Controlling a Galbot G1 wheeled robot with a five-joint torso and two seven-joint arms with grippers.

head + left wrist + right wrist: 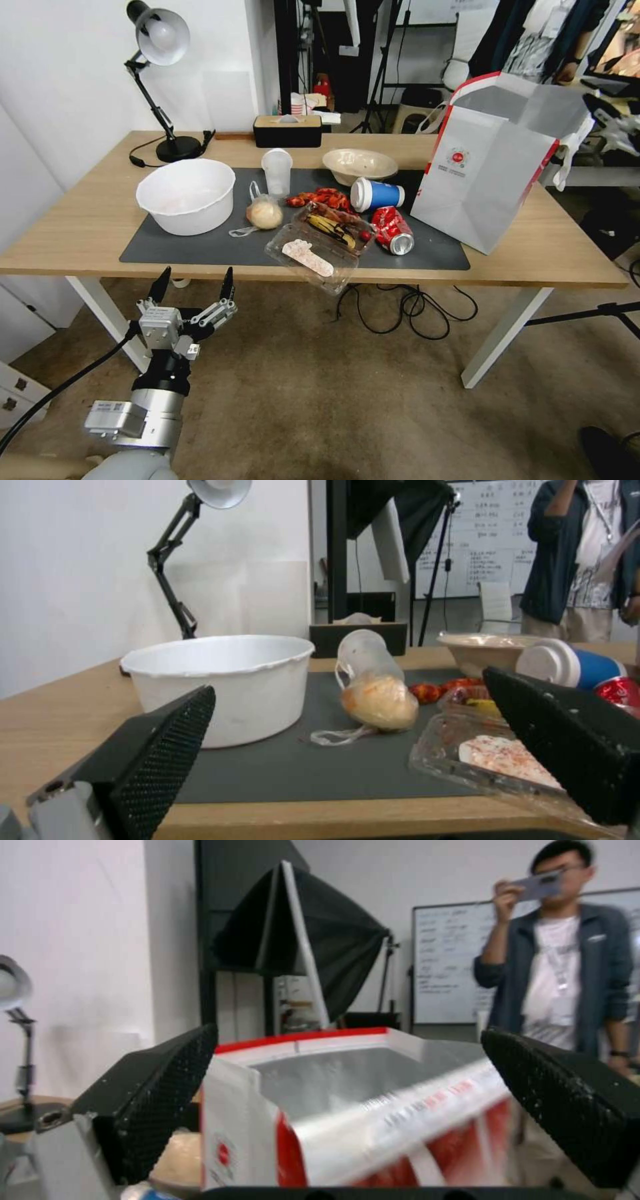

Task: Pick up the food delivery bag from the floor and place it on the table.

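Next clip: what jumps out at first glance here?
The large white paper bag with red side panels and silver lining stands upright on the right end of the light-wood table, mouth open. Leftover food containers clutter the dark grey mat. The left gripper hangs open below the table's front edge; the right gripper is open beside the bag.
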